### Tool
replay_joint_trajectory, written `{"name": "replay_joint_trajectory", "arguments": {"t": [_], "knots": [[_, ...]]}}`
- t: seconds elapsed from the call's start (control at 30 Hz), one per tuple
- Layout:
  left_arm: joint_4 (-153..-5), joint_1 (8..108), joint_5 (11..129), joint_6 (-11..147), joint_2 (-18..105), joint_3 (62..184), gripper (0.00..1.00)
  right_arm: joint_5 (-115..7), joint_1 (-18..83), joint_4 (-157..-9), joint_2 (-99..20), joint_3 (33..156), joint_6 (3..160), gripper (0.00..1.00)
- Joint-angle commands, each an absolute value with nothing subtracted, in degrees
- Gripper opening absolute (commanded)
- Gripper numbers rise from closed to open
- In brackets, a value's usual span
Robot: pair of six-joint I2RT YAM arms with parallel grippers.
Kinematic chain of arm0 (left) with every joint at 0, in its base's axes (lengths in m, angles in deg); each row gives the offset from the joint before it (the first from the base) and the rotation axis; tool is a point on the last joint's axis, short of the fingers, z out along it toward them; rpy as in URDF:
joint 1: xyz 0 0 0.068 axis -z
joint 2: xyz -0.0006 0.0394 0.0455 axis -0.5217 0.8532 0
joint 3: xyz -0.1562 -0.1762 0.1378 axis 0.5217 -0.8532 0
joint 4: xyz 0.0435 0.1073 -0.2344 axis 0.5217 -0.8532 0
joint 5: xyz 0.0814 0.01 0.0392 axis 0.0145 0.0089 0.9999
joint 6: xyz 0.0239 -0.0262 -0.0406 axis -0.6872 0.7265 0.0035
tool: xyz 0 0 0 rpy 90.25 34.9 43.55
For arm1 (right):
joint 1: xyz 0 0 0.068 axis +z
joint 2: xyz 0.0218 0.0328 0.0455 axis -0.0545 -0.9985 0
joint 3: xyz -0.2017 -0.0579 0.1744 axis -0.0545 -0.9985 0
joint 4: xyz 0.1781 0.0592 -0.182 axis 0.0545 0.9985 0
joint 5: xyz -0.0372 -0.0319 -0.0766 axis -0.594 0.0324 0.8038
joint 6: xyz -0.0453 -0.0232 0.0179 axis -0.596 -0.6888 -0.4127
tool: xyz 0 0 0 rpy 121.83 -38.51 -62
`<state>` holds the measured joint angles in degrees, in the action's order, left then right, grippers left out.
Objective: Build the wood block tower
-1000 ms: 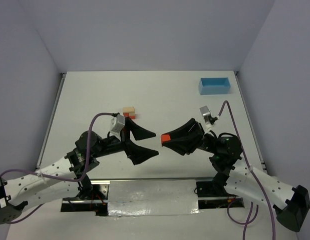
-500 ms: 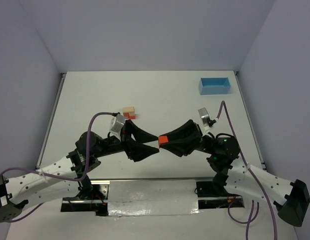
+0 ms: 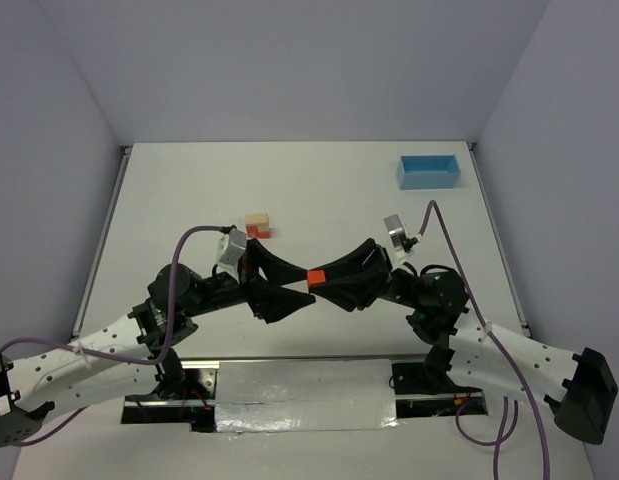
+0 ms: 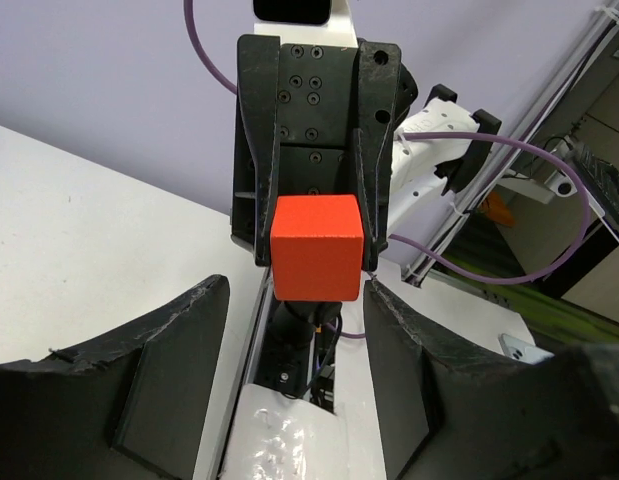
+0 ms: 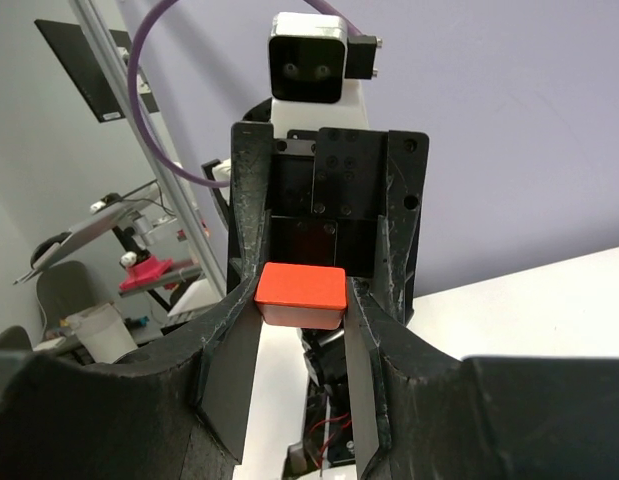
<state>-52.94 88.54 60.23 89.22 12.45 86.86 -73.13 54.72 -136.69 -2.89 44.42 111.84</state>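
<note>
A red-orange cube (image 3: pixel 314 277) hangs in mid-air between both arms, above the table's near middle. My right gripper (image 3: pixel 321 281) is shut on it; the right wrist view shows the cube (image 5: pixel 302 290) pinched at my right gripper's (image 5: pixel 302 305) fingertips. My left gripper (image 3: pixel 310 287) faces it tip to tip. In the left wrist view its jaws (image 4: pixel 299 288) stand partly apart on either side of the cube (image 4: pixel 317 245), with a gap on the left side. The wood block tower (image 3: pixel 257 226), a small tan and red stack, sits on the table behind the left arm.
A light blue tray (image 3: pixel 429 171) lies at the far right of the white table (image 3: pixel 339 190). Walls close the table in on three sides. Purple cables loop over both wrists.
The right gripper carried the cube leftward to the left gripper's tips. The left jaws narrowed from wide open to partly apart around the cube's end.
</note>
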Motion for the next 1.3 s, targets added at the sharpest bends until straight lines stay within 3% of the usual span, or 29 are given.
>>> {"name": "replay_joint_trajectory", "arguments": {"t": [0.0,0.07,0.37,0.53,0.67,0.77,0.9,1.03,1.1,1.27], "knots": [[-51.42,88.84,61.25,87.52,10.81,89.48,0.68,-71.75,55.77,-139.26,-3.22,45.43,110.63,0.00],[-51.51,88.84,61.25,87.43,10.46,89.48,0.67,-70.96,56.12,-138.83,-3.05,45.34,110.10,0.00],[-53.35,88.75,62.13,86.37,9.92,90.18,0.44,-70.77,57.27,-138.12,-4.01,45.42,109.22,0.00],[-53.79,88.84,61.86,86.29,10.36,90.54,0.28,-71.39,57.88,-136.80,-4.89,46.48,108.51,0.00],[-55.20,88.84,62.04,85.76,10.80,91.15,0.03,-71.57,57.88,-136.28,-4.81,46.39,108.43,0.00],[-56.52,88.84,62.21,85.23,11.24,91.77,0.00,-71.22,57.97,-134.96,-4.10,46.30,108.16,0.01],[-56.87,88.84,61.60,84.35,11.33,91.42,0.00,-71.48,57.88,-133.73,-3.22,46.30,107.90,0.29],[-57.22,88.84,60.46,83.91,11.42,91.15,0.00,-71.57,57.88,-132.06,-2.08,46.83,107.28,0.42],[-57.66,88.84,60.46,83.83,11.51,90.80,0.00,-71.22,57.88,-130.83,-1.73,47.09,106.85,0.54],[-57.84,88.84,60.11,83.74,11.16,90.10,0.00,-70.34,57.88,-129.16,-0.59,47.09,106.14,0.61]]}}
